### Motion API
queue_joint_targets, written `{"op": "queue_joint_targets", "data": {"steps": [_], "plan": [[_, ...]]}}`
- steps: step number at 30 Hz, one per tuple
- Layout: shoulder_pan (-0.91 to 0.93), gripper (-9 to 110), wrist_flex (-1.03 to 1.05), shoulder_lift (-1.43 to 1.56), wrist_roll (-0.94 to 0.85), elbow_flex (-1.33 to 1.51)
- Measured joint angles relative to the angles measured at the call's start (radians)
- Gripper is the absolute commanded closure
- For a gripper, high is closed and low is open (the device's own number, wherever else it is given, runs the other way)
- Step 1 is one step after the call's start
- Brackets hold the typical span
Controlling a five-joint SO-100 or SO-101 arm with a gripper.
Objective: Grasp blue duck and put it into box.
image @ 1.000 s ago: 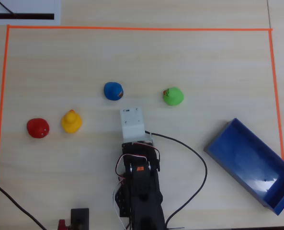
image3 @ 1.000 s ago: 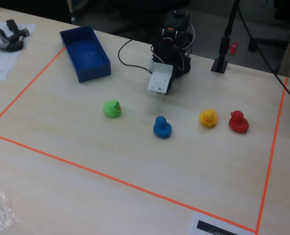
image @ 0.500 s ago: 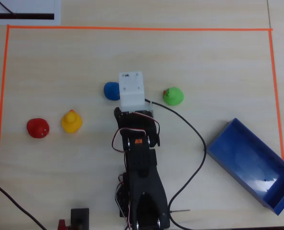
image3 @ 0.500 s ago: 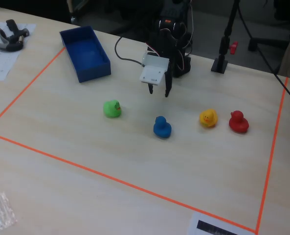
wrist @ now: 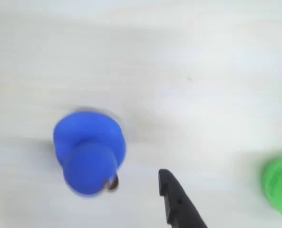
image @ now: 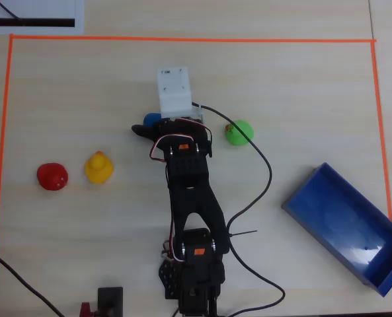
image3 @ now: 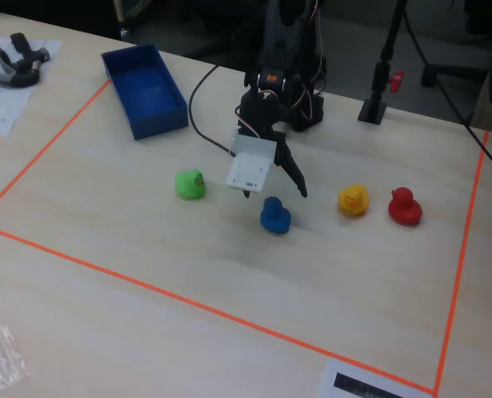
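Observation:
The blue duck (image3: 275, 215) stands on the pale table between the green and yellow ducks. My gripper (image3: 273, 191) hangs open just above it, and the duck is free, with no finger touching it. In the wrist view the blue duck (wrist: 89, 152) fills the lower left, beak mark toward one black finger (wrist: 176, 202); the other finger is out of frame. In the overhead view the arm and white camera housing (image: 172, 91) hide most of the blue duck (image: 151, 119). The blue box (image: 346, 228) lies empty at the lower right, far from the gripper.
A green duck (image: 238, 133) sits right of the gripper in the overhead view; a yellow duck (image: 98, 168) and a red duck (image: 52, 177) sit to the left. Orange tape (image: 182, 39) frames the work area. A black cable (image: 265, 178) trails from the arm.
The arm has reached out from its base across the table. The gripper has gone from short of the blue duck to right over it, and has risen a little.

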Motion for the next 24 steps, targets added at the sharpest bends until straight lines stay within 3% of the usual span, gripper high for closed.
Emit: {"op": "queue_joint_targets", "data": {"steps": [20, 24], "plan": [[0.0, 50, -0.199, -0.239, 0.006, -0.002], [0.0, 64, -0.23, -0.241, 0.006, 0.002]]}}
